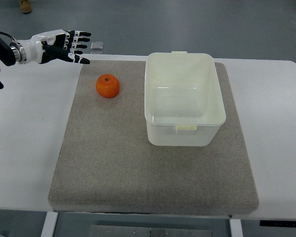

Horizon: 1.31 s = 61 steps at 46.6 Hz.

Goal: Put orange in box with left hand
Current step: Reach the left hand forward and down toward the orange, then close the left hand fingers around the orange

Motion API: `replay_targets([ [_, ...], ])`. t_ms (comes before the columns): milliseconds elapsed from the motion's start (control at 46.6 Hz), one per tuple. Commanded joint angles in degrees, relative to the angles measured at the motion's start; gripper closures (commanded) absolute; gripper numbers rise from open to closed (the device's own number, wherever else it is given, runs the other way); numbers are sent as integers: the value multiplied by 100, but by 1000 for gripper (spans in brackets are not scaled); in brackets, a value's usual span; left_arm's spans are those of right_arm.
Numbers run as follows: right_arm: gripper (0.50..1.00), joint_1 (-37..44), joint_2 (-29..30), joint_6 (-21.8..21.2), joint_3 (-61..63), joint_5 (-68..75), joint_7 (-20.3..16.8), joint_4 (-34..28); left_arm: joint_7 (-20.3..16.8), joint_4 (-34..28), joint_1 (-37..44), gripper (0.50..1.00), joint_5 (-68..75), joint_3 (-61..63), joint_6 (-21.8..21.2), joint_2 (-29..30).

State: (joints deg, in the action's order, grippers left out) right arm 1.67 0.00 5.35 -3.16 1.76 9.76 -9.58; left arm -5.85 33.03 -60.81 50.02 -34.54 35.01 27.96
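left hand point(64, 47): i see it at the far left corner, fingers spread and straight, holding nothing — it sits beyond the mat's far edge, apart from the fruit.
orange point(107, 86): it rests on the grey mat point(138, 173), left of the box, stem dimple up, not touching anything else.
box point(185, 98): empty as far as i can see, open top, on the mat's right half.
risk 1: the orange is round and smooth-skinned — if my fingers close off-centre, i'd expect it to roll away across the mat.
risk 2: i judge the box wall to be tall; carrying low could knock the near rim and shove the light plastic tub.
risk 3: releasing from too high may let the fruit bounce on hard plastic.
materials: mat looks like coarse felt, slightly grippy; box is pale translucent plastic with rounded corners and a small latch tab; table point(24, 148) is plain white, smooth.
right hand: not visible.
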Motion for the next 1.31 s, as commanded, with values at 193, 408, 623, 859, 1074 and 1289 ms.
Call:
replay_targets([
  [193, 574, 0, 0, 1, 0, 0, 0, 0, -101, 537, -1, 504, 1290, 18, -117, -19],
  [408, 574, 0, 0, 1, 0, 0, 0, 0, -101, 546, -186, 504, 1748, 413, -513, -124],
  [623, 574, 0, 0, 1, 0, 0, 0, 0, -101, 546, -283, 504, 2090, 633, -610, -326],
  [859, 574, 0, 0, 1, 0, 0, 0, 0, -101, 529, -291, 504, 2310, 931, -1049, -572],
  [1074, 574, 0, 0, 1, 0, 0, 0, 0, -101, 529, -283, 504, 2582, 1353, -1629, -660],
  [1289, 574, 0, 0, 1, 0, 0, 0, 0, -101, 493, -291, 506, 2644, 1775, -1990, -801],
])
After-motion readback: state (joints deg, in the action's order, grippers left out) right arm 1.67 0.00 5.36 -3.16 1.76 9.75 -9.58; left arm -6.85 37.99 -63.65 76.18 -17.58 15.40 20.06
